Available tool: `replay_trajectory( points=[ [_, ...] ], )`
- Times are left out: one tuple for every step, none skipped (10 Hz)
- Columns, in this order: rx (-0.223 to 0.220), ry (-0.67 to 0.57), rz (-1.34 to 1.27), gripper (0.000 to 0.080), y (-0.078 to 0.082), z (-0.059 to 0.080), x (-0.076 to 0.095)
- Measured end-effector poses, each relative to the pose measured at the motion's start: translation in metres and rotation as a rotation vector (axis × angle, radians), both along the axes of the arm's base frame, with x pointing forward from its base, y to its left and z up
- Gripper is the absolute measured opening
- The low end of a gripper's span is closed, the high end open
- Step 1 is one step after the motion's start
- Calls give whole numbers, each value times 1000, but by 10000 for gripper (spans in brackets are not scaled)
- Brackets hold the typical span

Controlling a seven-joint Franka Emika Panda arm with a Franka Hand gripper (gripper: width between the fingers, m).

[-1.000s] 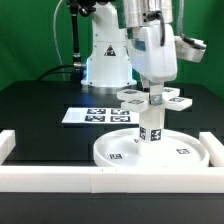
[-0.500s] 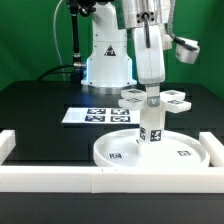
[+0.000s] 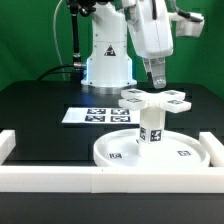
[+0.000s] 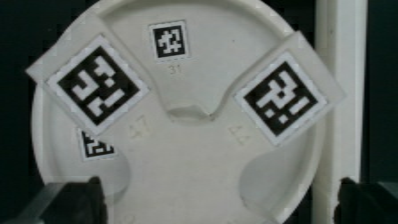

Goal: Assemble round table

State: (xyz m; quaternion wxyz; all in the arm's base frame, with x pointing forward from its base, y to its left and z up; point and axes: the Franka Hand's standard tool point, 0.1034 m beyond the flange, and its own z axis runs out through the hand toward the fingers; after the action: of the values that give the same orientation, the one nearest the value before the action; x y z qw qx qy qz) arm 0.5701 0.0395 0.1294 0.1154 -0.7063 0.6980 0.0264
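Hanging above the desk with the claw spread wide and gripping nothing, just over the stacked parts and touching none of them. In the wrist view, showing the dark fingertips far apart at the picture's edges, with only white plastic between. Standing near the front rail, in front of the marker board: the round disc lying flat on the desk, the short leg rising upright from its middle, and the cross-shaped base sitting across the top of the leg, looking level. Not showing whether the joints are turned tight or merely resting. Judging by looks: handling as light, stiff, smooth plastic, so probably slipping easily between the pads and unlikely to be bending or breaking under a firm squeeze. Looking tall for its weight, so likely tipping or twisting loose if nudged on one arm of the cross. Best taking hold across the flat sides of the leg, or across one arm of the cross by its straight edges, pinching squarely. Avoiding the disc except at its rim, it being far too wide to span.
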Motion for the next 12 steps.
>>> replay_trajectory(
  points=[
    [-9, -14, 71, 649, 0, 0, 0],
    [-24, -26, 167, 649, 1, -2, -1],
    [-49, -31, 300, 649, 4, -4, -4],
    [-68, -44, 415, 649, 6, -4, -4],
    [-78, -52, 532, 649, 8, -3, -4],
    [-90, -60, 643, 649, 12, -1, -3],
    [-95, -74, 709, 649, 12, -1, -2],
    [-102, -88, 779, 649, 12, -1, -3],
    [-108, -101, 844, 649, 12, -1, -3],
    [-114, -115, 916, 649, 12, -1, -3],
    [-118, -123, 955, 649, 12, -1, -2],
    [-150, -132, 1108, 649, 11, 0, -2]
  ],
)
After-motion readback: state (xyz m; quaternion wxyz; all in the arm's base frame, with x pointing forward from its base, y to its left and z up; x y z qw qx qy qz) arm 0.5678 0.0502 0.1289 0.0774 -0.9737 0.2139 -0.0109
